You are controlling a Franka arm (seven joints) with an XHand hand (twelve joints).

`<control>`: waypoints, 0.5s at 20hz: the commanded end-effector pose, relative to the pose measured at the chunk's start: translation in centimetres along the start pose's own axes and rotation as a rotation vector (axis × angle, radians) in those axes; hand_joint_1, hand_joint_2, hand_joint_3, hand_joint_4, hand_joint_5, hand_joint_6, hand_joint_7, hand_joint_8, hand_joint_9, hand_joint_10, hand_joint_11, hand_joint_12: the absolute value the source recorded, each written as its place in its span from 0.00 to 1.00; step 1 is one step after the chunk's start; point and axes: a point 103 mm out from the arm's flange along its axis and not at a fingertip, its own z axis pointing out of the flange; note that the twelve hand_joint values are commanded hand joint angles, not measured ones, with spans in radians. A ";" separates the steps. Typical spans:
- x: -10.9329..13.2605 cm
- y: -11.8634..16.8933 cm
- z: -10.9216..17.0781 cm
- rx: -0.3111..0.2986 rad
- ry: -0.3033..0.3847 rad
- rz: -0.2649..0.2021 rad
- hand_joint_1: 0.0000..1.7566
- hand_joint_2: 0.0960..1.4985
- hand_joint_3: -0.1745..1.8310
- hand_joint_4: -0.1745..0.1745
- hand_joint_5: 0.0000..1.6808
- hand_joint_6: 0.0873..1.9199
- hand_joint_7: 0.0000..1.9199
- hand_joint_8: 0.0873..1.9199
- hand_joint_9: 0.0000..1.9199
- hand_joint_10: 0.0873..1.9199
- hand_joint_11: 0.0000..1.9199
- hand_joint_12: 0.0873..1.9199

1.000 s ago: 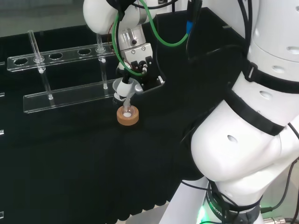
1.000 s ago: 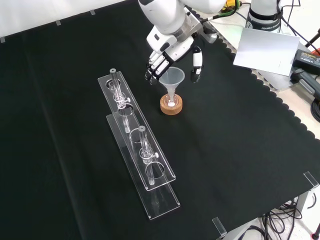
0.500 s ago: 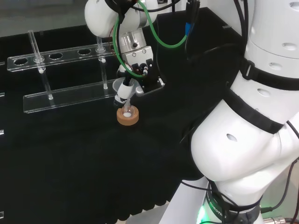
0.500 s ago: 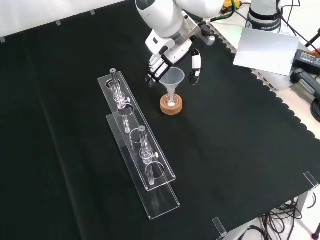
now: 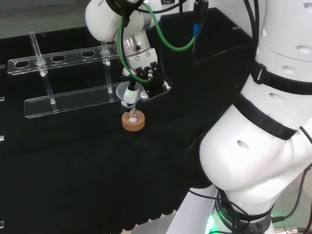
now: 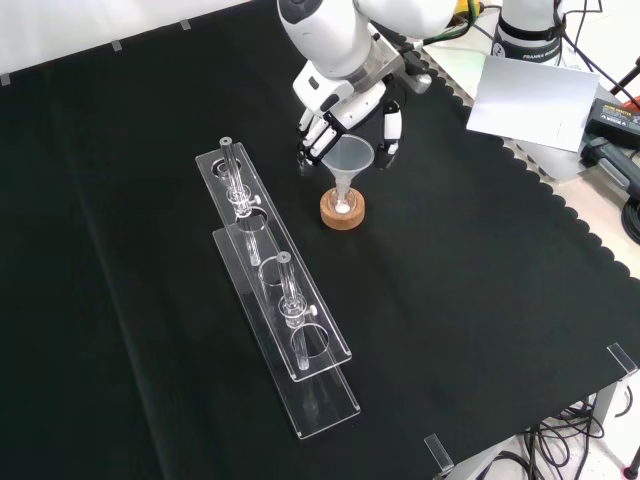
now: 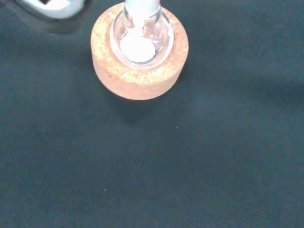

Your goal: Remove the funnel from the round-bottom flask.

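Cloth (image 6: 480,300): plain black, scalloped edge. Cork ring (image 7: 140,76): speckled tan. Flask (image 7: 140,35): clear glass, white patch inside. Funnel (image 6: 347,160): translucent, whitish. Hand (image 6: 330,112): white with black finger joints. Rack (image 6: 285,330): clear acrylic. Arm links (image 5: 263,146): white, black bands; green cable (image 5: 168,41).

Head view behind, front view opposite, wrist view close above — all share the cork ring (image 5: 133,122).

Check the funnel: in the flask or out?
Still in. The funnel stands upright with its stem down the neck of the flask on the cork ring.
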 end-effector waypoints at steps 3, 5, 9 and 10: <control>0.4 -0.4 -0.7 -0.082 -0.046 0.036 0.50 0.42 0.33 0.45 0.30 0.00 0.20 0.32 0.44 0.23 0.25 0.67; 0.3 -0.3 -0.8 -0.082 -0.046 0.037 0.51 0.42 0.33 0.46 0.33 0.00 0.21 0.32 0.45 0.22 0.26 0.67; 0.0 -0.3 -1.1 -0.079 -0.038 0.036 0.51 0.42 0.34 0.49 0.39 0.04 0.23 0.31 0.46 0.22 0.28 0.66; -0.1 -0.4 -1.2 -0.079 -0.036 0.035 0.51 0.43 0.34 0.49 0.40 0.04 0.23 0.31 0.46 0.21 0.28 0.66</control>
